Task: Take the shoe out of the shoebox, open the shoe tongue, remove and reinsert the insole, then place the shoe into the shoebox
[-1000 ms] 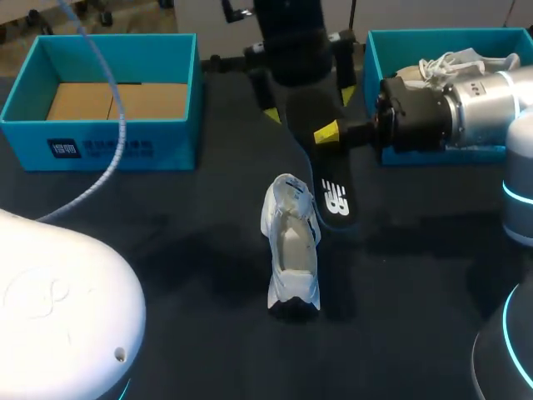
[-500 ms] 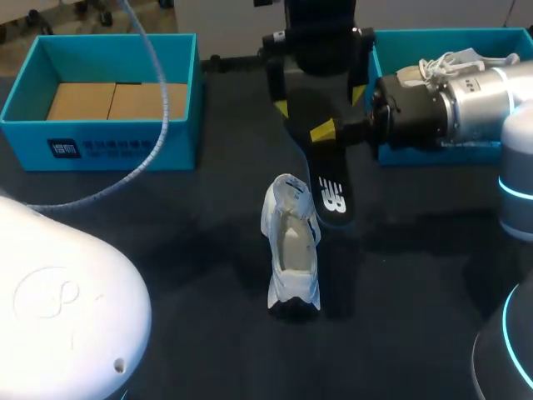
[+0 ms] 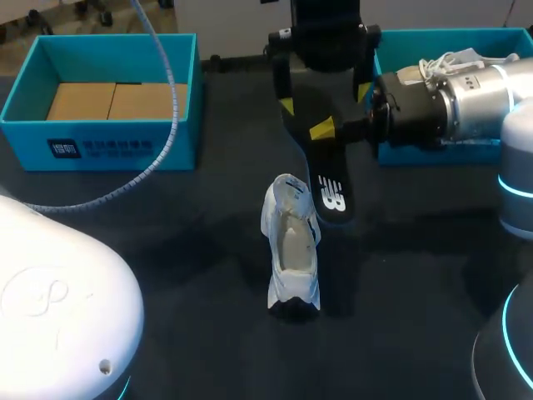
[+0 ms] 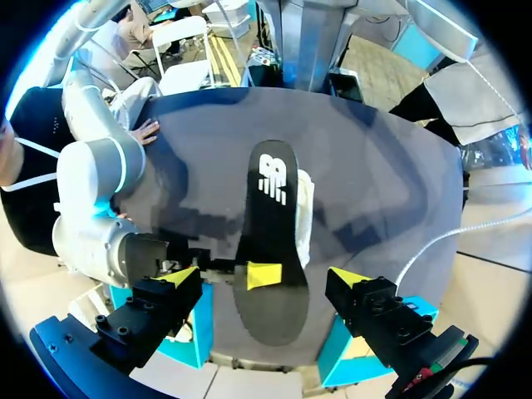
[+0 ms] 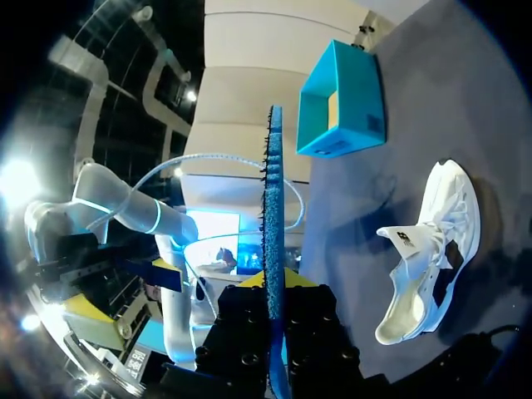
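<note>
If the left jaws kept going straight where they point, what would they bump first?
Probably the black insole, held by the right jaws just ahead between the open left jaws; the white shoe lies beyond. Depth is unclear.

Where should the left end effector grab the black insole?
Probably its wide end, from the far side, where the open left end effector hangs. The insole is thin and flat, so pinch its faces; the right end effector holds its middle.

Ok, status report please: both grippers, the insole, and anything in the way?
Right gripper shut on flat black insole. Left gripper open, straddling it, not touching. White fabric shoe upright on table beside insole's tip; nothing between them.
</note>
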Controlling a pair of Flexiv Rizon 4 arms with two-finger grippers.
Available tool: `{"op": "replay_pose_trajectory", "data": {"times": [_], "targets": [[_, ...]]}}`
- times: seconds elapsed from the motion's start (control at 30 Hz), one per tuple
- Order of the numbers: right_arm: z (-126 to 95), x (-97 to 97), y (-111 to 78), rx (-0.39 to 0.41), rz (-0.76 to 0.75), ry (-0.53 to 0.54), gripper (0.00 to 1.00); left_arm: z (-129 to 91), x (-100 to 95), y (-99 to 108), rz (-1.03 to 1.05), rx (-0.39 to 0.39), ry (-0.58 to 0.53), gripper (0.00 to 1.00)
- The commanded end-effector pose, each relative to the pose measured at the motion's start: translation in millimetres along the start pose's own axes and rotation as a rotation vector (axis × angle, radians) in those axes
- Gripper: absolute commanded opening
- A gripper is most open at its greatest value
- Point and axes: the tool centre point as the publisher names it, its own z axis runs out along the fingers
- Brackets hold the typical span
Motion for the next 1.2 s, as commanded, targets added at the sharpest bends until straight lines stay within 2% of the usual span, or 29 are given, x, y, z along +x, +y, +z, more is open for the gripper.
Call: {"op": "replay_pose_trajectory", "data": {"times": [0.03, 0.27, 0.53, 0.87, 1.2], "targets": [[-1, 1.3, -1.5, -0.004, 0.001, -0.003, 0.00, 4, 12.5, 3, 0.032, 0.034, -0.119, 1.00], [-7, 4.7, -4.1, -0.013, 0.002, -0.010, 0.00, 2, 26.6, 5, 0.088, 0.097, -0.340, 1.00], [-13, 7.7, -6.6, -0.014, 0.005, -0.010, 0.00, -5, 37.1, 8, 0.073, 0.100, -0.569, 1.00], [-11, 8.7, -5.3, -0.039, 0.025, 0.074, 0.00, -5, 38.9, 14, 0.051, 0.105, -0.734, 1.00], [-12, 18.3, -2.8, -0.072, 0.014, 0.132, 0.00, -9, 38.7, 26, 0.004, 0.106, -0.936, 1.00]]}}
